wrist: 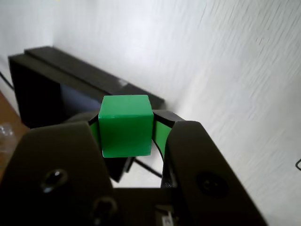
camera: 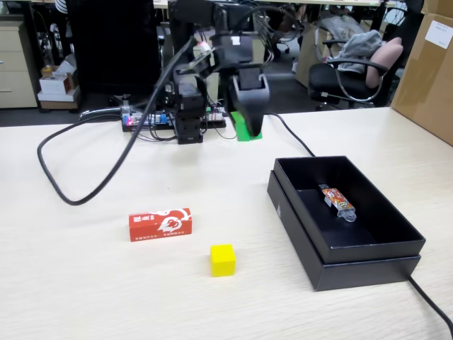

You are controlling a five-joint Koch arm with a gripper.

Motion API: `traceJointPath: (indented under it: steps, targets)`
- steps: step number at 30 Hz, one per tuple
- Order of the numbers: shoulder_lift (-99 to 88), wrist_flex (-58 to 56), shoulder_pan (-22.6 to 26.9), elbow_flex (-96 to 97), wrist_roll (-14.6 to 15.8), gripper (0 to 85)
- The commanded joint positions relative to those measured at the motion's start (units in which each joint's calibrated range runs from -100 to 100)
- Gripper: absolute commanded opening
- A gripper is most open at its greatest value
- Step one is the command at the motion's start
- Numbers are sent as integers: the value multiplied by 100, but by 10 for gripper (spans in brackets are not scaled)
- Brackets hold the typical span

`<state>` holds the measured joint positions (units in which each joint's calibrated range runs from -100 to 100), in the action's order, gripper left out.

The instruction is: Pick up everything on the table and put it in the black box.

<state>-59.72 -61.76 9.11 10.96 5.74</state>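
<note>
My gripper (wrist: 126, 128) is shut on the green cube (wrist: 125, 125), which sits squarely between the two black jaws. In the fixed view the gripper (camera: 249, 131) hangs in the air at the back of the table, left of the black box, with the green cube (camera: 248, 129) showing at its tips. The black box (camera: 386, 256) lies at the right with a clear-wrapped candy (camera: 337, 200) inside; in the wrist view the black box (wrist: 56, 77) is beyond the cube. The red packet (camera: 160, 224) and the yellow cube (camera: 222, 259) rest on the light wood table (camera: 85, 283) at the front.
A thick black cable (camera: 92, 184) loops over the table at the left. Another cable (camera: 428, 297) runs off the box's front right corner. The arm's base (camera: 185, 120) stands at the back. A brown carton (camera: 428, 71) is at the far right.
</note>
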Motion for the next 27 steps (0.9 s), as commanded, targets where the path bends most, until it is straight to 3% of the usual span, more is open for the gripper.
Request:
traceJointPath:
  steps: [1, 6, 16, 25, 27]
  targets:
    - [-218, -23, 288, -742, 190, 104]
    - [975, -23, 498, -1803, 386, 104]
    - [3557, -334, 479, -3680, 474, 104]
    - [3373, -411, 562, -3172, 513, 113]
    - [3144, -420, 581, -2927, 513, 210]
